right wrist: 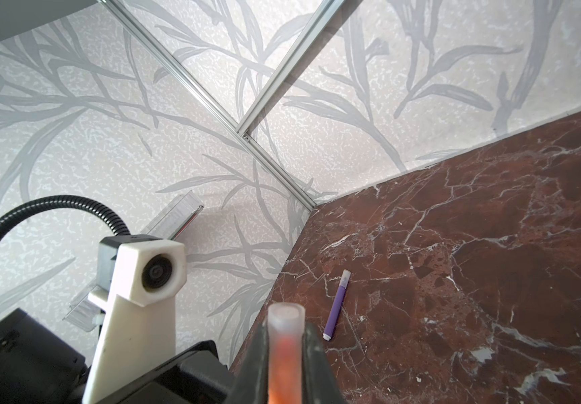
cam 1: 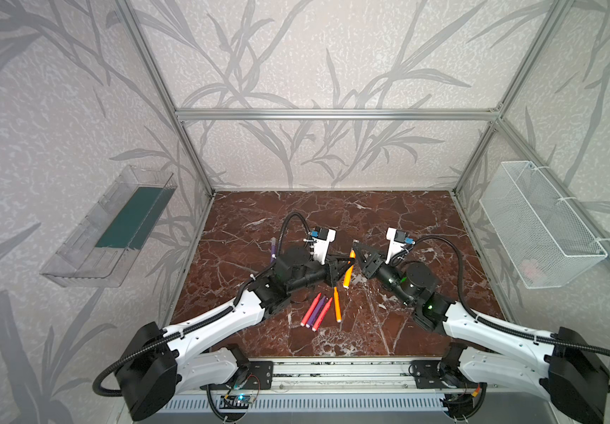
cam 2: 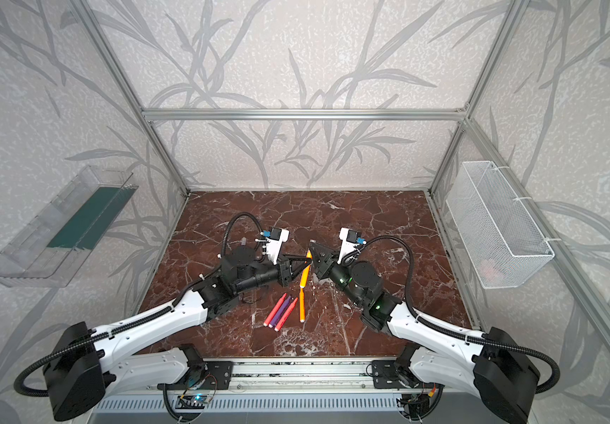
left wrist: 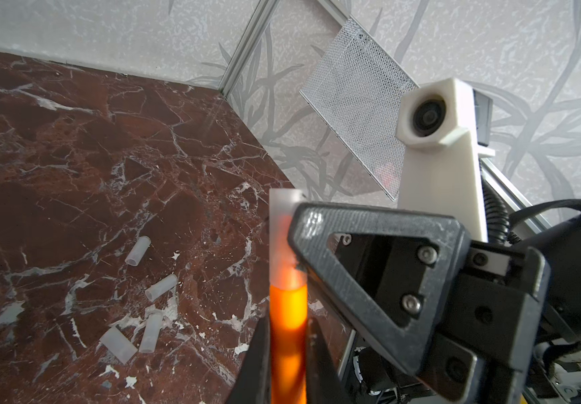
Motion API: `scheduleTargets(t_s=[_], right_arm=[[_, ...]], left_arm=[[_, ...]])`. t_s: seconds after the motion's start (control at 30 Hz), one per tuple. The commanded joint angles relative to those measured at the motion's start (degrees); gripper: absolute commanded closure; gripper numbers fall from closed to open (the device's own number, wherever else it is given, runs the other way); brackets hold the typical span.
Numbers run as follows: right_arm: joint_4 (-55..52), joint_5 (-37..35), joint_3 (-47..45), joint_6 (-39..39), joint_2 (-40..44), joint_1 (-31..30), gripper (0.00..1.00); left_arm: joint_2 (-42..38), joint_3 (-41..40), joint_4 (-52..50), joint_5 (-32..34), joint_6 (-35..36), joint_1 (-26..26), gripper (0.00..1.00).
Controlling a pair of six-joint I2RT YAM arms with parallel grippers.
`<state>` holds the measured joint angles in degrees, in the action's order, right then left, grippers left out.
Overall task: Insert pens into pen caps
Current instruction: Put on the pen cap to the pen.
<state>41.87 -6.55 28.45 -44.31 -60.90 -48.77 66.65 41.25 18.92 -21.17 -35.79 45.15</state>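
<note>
Both grippers meet above the table's middle. My left gripper point(cam 1: 347, 262) point(left wrist: 288, 349) is shut on an orange pen point(cam 1: 347, 275) point(left wrist: 288, 311) that hangs slanted above the marble. My right gripper point(cam 1: 355, 251) point(right wrist: 285, 356) is shut on a translucent pen cap point(left wrist: 283, 224) point(right wrist: 285, 325). Orange shows through the cap's wall, so the pen's tip sits inside it. On the table lie two pink-red pens point(cam 1: 310, 310) point(cam 1: 322, 314), a purple pen point(cam 1: 316, 312) and another orange pen point(cam 1: 337, 304). A capped purple pen point(cam 1: 273, 249) point(right wrist: 336, 304) lies behind the left arm. Several loose pen caps point(left wrist: 137, 250) point(left wrist: 161, 282) point(left wrist: 151, 332) lie on the marble.
The marble table point(cam 1: 332, 216) is boxed in by an aluminium frame and wallpapered walls. A white mesh basket point(cam 1: 538, 227) hangs on the right wall and a clear plastic tray point(cam 1: 112, 235) on the left wall. Both arms reach in from the front rail.
</note>
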Motion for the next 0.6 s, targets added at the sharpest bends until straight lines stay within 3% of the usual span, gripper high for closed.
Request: scheduleTargets(t_s=[0.0, 0.17, 0.33, 0.57], right_arm=[[0.14, 4.32, -3.11, 4.31, 3.34, -1.50, 1.00], [3.92, 5.81, -4.28, 3.63, 2.90, -1.91, 1.00], [6.12, 5.10, -3.60, 4.73, -2.85, -4.37, 1.00], [5.19, -1.54, -4.96, 7.47, -2.68, -7.97, 1.00]], left_arm=[[-0.30, 1.67, 6.62, 1.74, -1.96, -2.02, 1.00], [0.41, 2.05, 8.09, 0.53, -2.96, -2.25, 1.00], [-0.61, 2.01, 7.95, 1.26, -2.46, -2.34, 1.00], [-1.65, 3.15, 4.47, 3.21, -1.58, -5.89, 1.00]])
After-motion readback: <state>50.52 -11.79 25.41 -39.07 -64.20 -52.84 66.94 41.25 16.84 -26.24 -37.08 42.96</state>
